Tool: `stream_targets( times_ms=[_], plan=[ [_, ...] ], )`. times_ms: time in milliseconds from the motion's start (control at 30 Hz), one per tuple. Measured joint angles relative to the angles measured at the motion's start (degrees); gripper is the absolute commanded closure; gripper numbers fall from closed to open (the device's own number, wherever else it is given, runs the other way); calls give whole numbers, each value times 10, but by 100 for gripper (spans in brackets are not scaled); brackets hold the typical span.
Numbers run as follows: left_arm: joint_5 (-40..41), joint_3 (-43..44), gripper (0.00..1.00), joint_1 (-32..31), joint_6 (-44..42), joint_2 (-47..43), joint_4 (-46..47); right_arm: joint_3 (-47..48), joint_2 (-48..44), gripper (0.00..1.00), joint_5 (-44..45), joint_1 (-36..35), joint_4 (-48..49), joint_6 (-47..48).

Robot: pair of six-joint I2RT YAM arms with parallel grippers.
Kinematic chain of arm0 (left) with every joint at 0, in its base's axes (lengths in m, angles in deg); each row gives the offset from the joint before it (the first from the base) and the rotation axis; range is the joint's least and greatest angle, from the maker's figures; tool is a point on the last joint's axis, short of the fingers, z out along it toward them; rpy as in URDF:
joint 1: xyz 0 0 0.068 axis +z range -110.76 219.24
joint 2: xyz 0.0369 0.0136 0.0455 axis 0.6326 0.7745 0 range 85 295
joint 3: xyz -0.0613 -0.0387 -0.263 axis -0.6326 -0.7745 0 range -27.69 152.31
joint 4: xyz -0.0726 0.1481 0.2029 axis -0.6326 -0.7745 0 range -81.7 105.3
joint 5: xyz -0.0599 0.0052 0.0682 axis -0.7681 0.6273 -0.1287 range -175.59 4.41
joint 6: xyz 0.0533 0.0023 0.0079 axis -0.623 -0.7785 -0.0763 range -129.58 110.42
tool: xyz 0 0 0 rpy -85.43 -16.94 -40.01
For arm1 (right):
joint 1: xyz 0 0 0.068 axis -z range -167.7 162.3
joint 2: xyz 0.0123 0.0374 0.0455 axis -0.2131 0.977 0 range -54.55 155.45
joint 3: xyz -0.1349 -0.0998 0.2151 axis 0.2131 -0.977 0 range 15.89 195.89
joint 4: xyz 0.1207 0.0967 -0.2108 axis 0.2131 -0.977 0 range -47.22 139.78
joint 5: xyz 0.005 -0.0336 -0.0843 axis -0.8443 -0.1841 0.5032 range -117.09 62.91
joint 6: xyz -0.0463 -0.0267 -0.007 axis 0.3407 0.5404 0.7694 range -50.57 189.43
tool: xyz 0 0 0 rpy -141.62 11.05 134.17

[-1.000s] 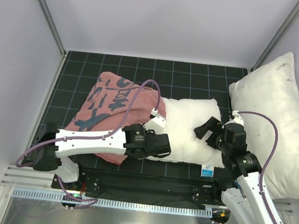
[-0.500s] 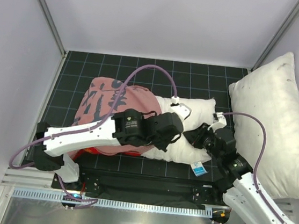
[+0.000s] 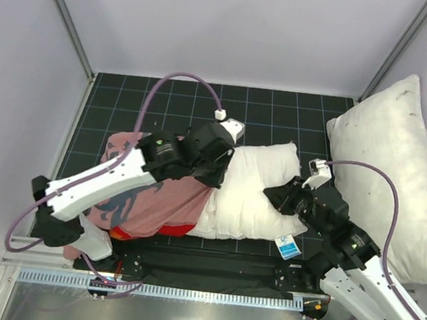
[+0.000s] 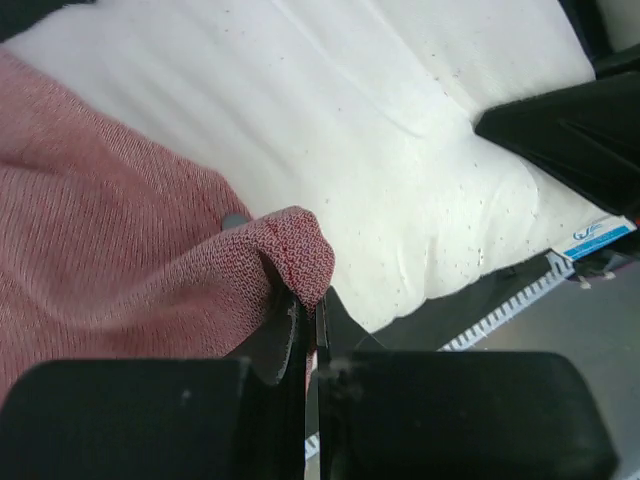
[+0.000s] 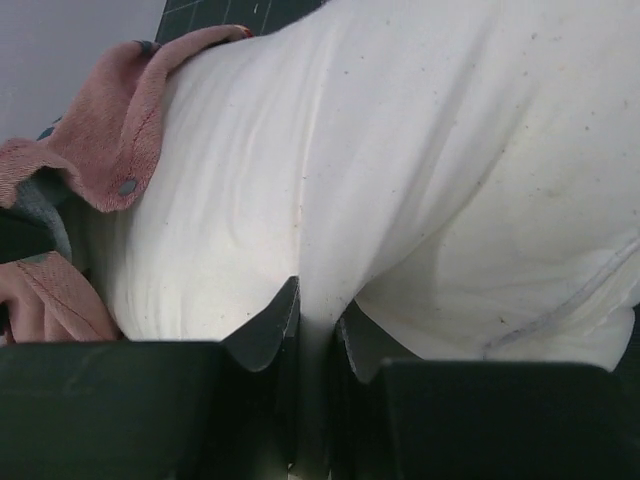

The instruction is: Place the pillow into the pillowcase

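My left claw (image 4: 305, 303) pinches the pillowcase (image 4: 110, 250) edge, my right claw (image 5: 316, 312) pinches the pillow (image 5: 400, 150), which is held up longways between them above the worktop (image 3: 166, 100), its left end tucked inside the case.

Left end of pillow (image 3: 252, 191) hidden inside pillowcase (image 3: 158, 204), picture on it partly covered by left arm (image 3: 110, 183), big pillow (image 3: 398, 166) cut off at right edge, words on tag (image 3: 289, 249) too tiny to read
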Motion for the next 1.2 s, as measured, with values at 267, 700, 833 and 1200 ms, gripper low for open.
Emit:
stream_targets(
  times_ms=[267, 700, 833, 1200],
  plan=[
    [9, 45, 100, -5, -6, -102, -42, 150, 13, 79, 0, -7, -156, 2],
    [-39, 209, 100, 199, -60, 71, -63, 332, 107, 0, -90, -11, -217, 123],
    [-55, 210, 100, 208, -65, 92, -63, 317, 123, 0, -176, -16, -201, 167],
    [-58, 297, 100, 239, -77, 151, -76, 257, 229, 0, -178, -93, -116, 324]
  ],
)
